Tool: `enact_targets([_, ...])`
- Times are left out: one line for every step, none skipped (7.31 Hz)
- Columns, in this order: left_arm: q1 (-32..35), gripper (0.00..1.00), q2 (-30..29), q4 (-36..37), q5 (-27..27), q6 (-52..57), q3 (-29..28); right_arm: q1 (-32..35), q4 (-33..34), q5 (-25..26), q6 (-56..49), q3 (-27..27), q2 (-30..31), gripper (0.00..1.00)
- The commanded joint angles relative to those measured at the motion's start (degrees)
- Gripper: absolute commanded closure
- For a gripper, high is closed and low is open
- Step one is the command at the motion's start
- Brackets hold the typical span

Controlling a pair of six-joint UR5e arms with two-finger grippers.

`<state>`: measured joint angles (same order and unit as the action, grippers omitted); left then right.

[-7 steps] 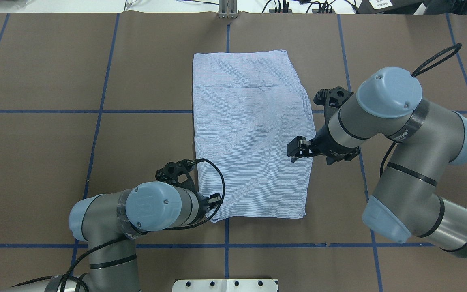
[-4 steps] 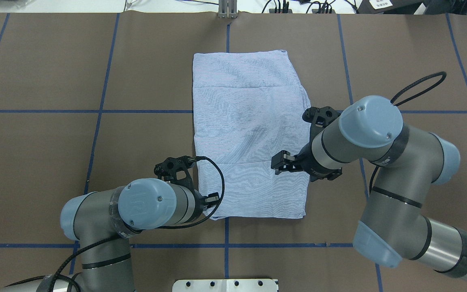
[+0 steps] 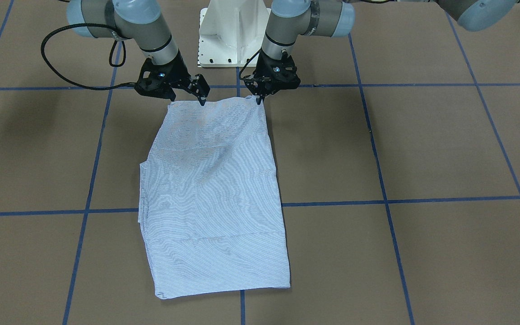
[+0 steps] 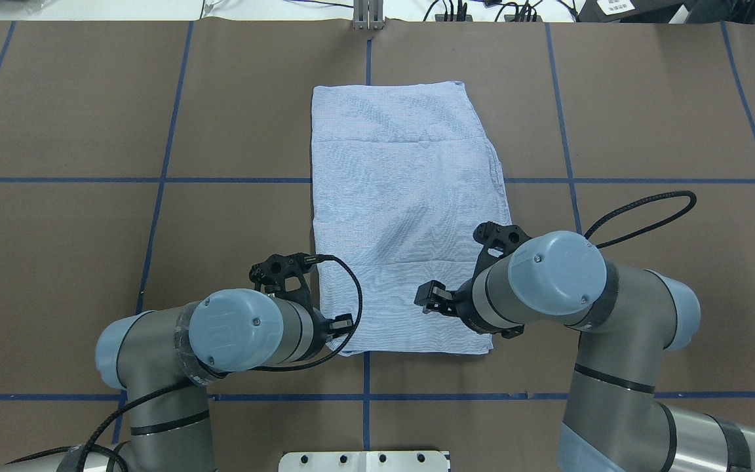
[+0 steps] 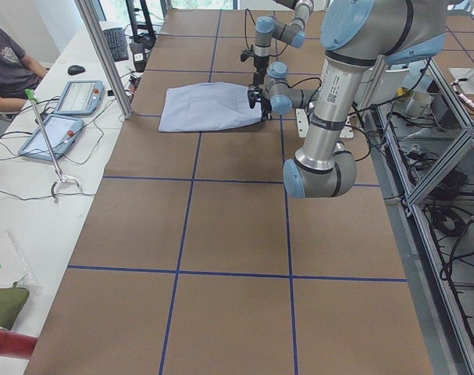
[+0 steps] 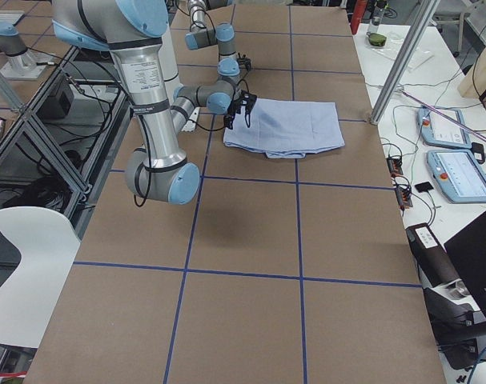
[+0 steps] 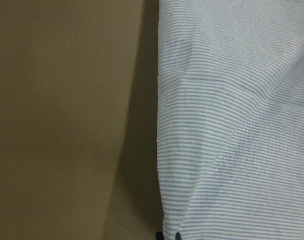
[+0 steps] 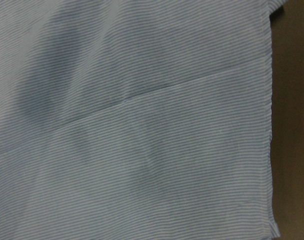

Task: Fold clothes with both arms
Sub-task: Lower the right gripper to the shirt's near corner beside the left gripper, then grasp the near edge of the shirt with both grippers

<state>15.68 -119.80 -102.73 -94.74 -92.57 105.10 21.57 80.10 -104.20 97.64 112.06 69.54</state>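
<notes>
The striped shirt lies folded into a long rectangle in the middle of the table. My left gripper is at the shirt's corner nearest the robot base, shut on the cloth, which rises slightly there. In the overhead view the left wrist hides that gripper. The left wrist view shows the shirt edge against brown table. My right gripper hovers over the shirt's near edge, inward from the other near corner, open and holding nothing. Striped cloth with a fold line fills the right wrist view.
The white pedestal base stands just behind the shirt's near edge. Blue tape lines cross the brown table. A person sits beyond the far end beside tablets and cables.
The right arm has swung back toward the robot, carrying its gripper from the shirt's right edge at mid-length to over the near edge. The left arm shifted slightly left, still holding the corner.
</notes>
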Motion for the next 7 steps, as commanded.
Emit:
enact_targets([0.0,1.00,0.0,0.0,0.1,0.0,-0.2,-1.5,0.6,2.1,3.3,-1.0,0.6,0.00])
enact_targets([0.0,1.00,-0.1,-0.1,0.1,0.1,-0.2,-1.5,0.8,2.2,4.2,-1.1,1.2,0.00])
enact_targets([0.0,1.00,-0.1,-0.3,0.1,0.1,-0.2,-1.6,1.5,2.2,4.2,-1.4,1.3,0.00])
enact_targets([-0.1,1.00,-0.1,-0.3,0.0,0.1,-0.2,-2.1,3.8,2.2,4.2,-1.7,0.9,0.00])
enact_targets([-0.1,1.00,-0.1,-0.3,0.0,0.1,-0.2,-2.3,4.2,2.2,4.2,-1.8,0.9,0.00])
enact_targets([-0.1,1.00,-0.1,-0.3,0.0,0.1,-0.2,-2.6,4.2,2.2,4.2,-2.9,0.3,0.00])
enact_targets([-0.1,1.00,-0.1,-0.4,0.1,0.1,-0.3,-2.8,4.2,2.2,4.2,-3.0,0.3,0.00])
